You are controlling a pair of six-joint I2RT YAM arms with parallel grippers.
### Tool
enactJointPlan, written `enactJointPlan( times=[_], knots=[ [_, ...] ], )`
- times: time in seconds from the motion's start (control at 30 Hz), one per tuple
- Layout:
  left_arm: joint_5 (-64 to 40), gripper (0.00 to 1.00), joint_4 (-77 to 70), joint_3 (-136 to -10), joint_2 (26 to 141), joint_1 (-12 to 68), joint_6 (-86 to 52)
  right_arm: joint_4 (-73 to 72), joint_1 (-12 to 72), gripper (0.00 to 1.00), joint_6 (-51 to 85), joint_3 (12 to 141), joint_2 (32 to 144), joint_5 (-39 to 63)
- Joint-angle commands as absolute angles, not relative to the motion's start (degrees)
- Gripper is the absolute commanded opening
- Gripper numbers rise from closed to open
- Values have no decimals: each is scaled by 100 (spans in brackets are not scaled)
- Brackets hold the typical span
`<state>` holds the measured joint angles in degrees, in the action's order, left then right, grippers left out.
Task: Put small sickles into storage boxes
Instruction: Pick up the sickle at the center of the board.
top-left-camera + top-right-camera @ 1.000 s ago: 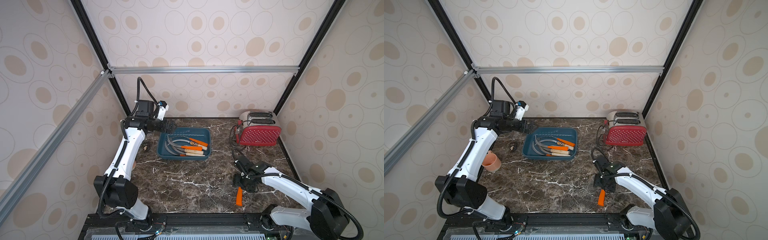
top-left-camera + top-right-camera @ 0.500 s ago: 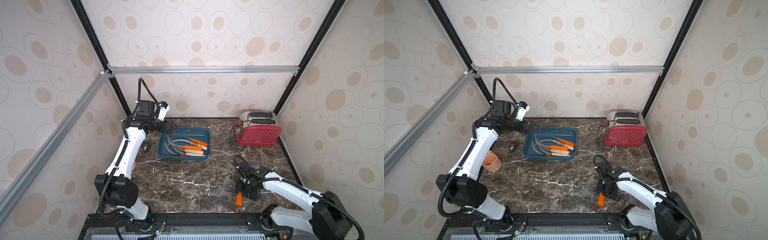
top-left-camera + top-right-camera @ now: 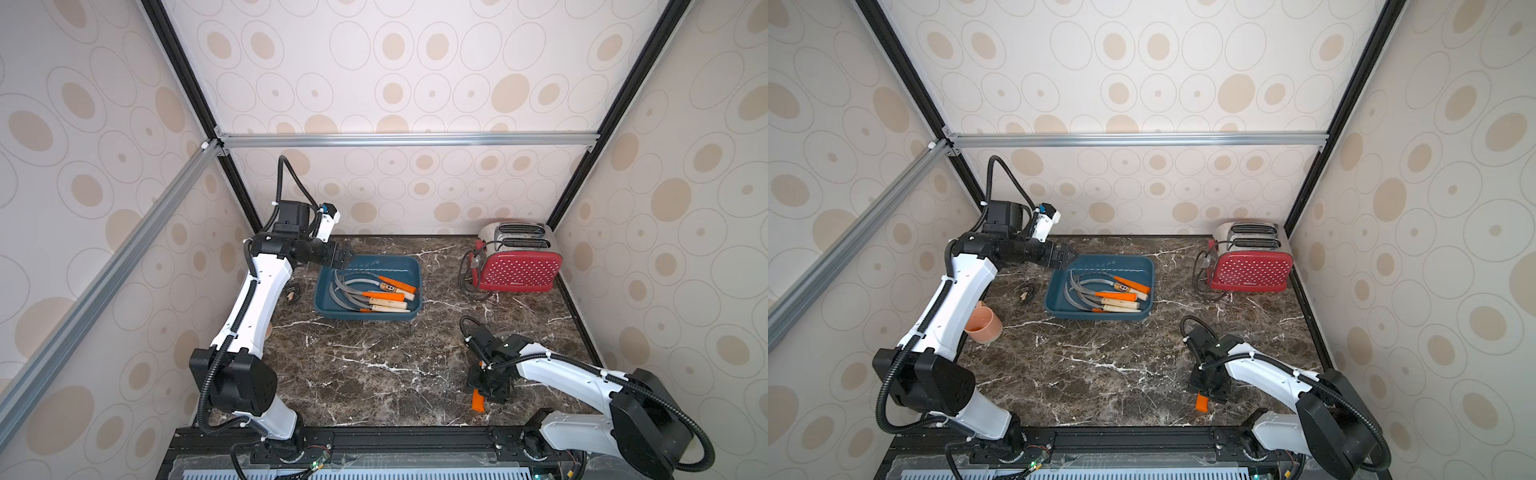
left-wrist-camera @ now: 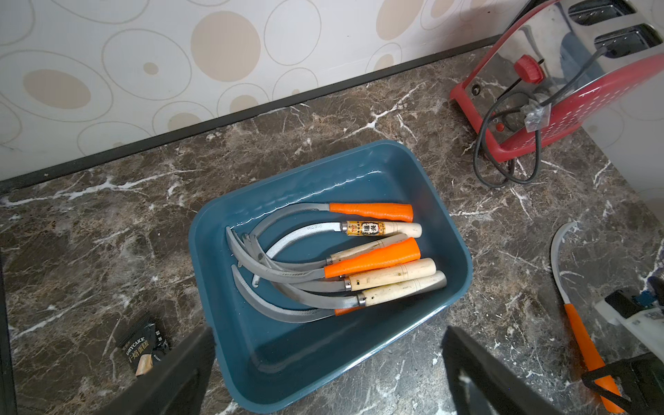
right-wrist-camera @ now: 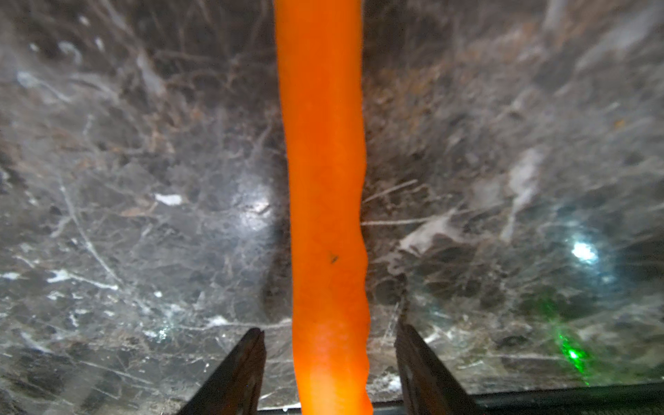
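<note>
Top views: spotted-wallpaper walls enclose a dark marble table; red dotted toaster far right, badge unreadable. Teal storage box holds several small sickles; left gripper, jaws spread, hangs above its far-left corner. Near right, right gripper straddles a loose sickle, parted fingers clear of its orange handle. Black packet reads DRYCAKE.

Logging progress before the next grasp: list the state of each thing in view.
storage box: on the table, holding several sickles
sickles in the box: piled, handles toward one end
loose sickle: flat on the table, outside the box
right gripper: open, jaws either side of the loose sickle's handle
left gripper: open, empty, over the box's edge
toaster: upright, cord coiled beside it
</note>
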<state>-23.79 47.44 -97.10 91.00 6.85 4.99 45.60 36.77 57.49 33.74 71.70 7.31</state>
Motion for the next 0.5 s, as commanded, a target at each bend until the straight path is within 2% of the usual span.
enactJointPlan(
  times=[0.0,0.47],
  knots=[
    [-2405,99,4860,-9811,9158,706,682,4651,3758,60,6039,3314,7292,576],
    [-2481,99,4817,-9712,9061,696,730,4318,4115,53,6598,3275,7600,362]
  ],
)
